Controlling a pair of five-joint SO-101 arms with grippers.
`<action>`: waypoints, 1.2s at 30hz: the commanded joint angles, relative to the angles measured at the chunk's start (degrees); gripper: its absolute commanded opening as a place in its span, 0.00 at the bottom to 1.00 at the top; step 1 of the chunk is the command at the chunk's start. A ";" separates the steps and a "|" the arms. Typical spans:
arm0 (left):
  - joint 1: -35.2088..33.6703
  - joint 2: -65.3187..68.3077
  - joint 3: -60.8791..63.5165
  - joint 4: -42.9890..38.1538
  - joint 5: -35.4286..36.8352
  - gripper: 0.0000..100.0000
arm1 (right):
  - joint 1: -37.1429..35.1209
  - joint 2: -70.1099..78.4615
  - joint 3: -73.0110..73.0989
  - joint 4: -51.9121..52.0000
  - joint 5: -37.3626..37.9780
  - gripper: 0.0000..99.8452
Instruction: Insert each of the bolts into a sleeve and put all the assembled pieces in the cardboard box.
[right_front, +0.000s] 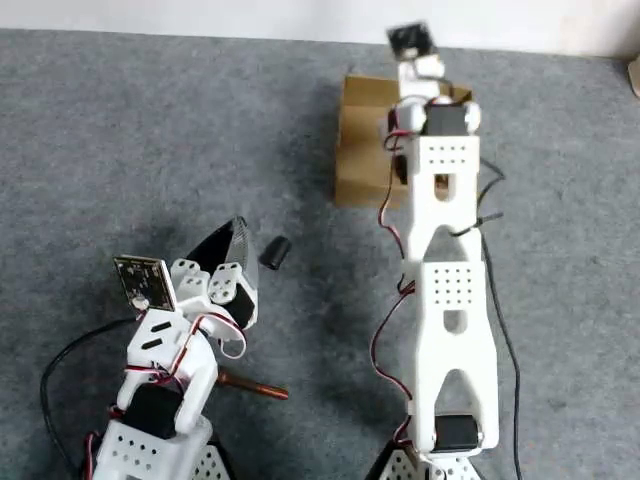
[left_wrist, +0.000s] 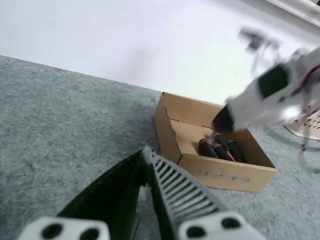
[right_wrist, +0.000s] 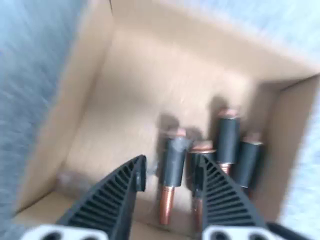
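4 assembled pieces (right_wrist: 228, 137), black cylindrical sleeves with copper bolts pushed through them, lay side by side on the floor of the brown cardboard box (right_wrist: 85, 105). The right gripper (right_wrist: 170, 172) hung just above them inside the box. Its ribbed black jaws stood moderately apart and gripped nothing, and 1 piece lay in line with the gap beneath them. Outside the box, a loose black sleeve (right_front: 274, 251) lay on the grey carpet (right_front: 120, 150), just beside the left gripper (right_front: 238, 228) and well apart from the box. That gripper's 2 black fingers met at their tips with nothing between them. A bare copper bolt (right_front: 258, 387) lay on the carpet near the left arm's base, one end tucked under the white arm, apart from the loose sleeve.
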 joint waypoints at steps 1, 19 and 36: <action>1.01 -0.75 0.75 -1.23 -0.35 0.01 | -1.63 -10.86 -5.05 3.74 0.53 0.14; -6.90 -0.75 -11.82 10.99 3.78 0.01 | -3.47 -38.64 5.85 10.42 -3.43 0.14; -15.52 -0.84 -15.87 14.33 0.97 0.01 | -26.24 -78.29 92.26 1.71 17.23 0.14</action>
